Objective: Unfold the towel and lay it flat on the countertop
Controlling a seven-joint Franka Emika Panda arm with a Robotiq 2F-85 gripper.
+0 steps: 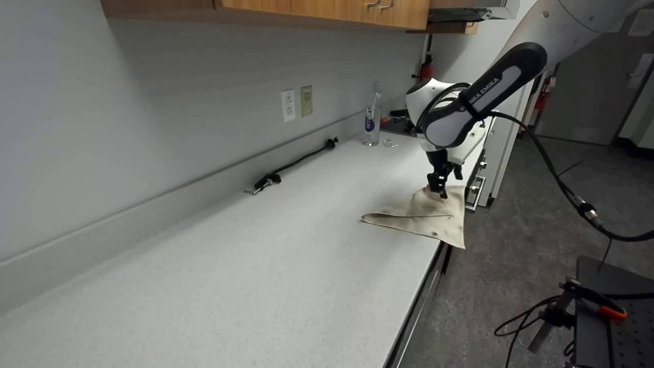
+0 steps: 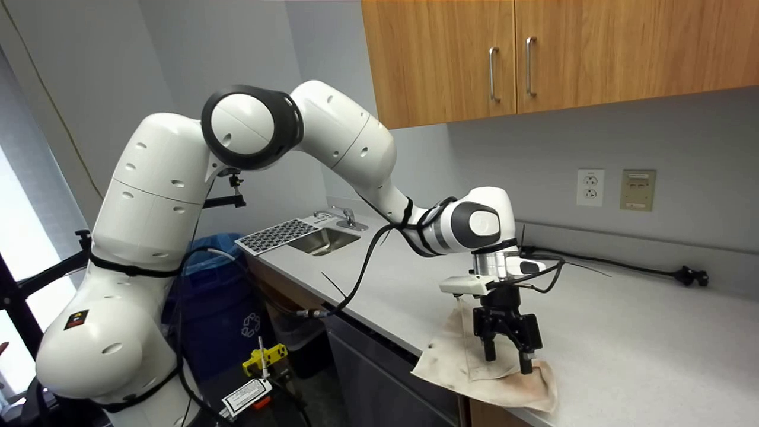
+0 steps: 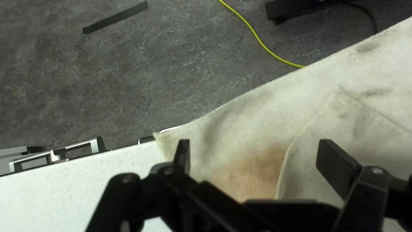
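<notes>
The cream-beige towel (image 1: 434, 220) lies creased and partly doubled over at the front edge of the pale countertop (image 1: 255, 276). One corner pokes out past that edge. Dark spots dot the cloth, and a pinkish-tan stain shows in the wrist view, beside a raised fold edge of the towel (image 3: 251, 129). My gripper (image 2: 508, 363) points down over the towel, its jaws wide apart. In the wrist view the fold edge runs through the gap of the gripper (image 3: 256, 154), and nothing is pinched. Whether the fingertips touch the cloth, I cannot tell.
A clear bottle (image 1: 373, 120) stands at the back near the wall. A black cable with clamps (image 1: 296, 163) lies along the backsplash. Wooden cabinets (image 2: 450, 53) hang above. A sink (image 2: 323, 240) is set into the counter's far end. Drawer handles (image 3: 58, 154) jut from the front.
</notes>
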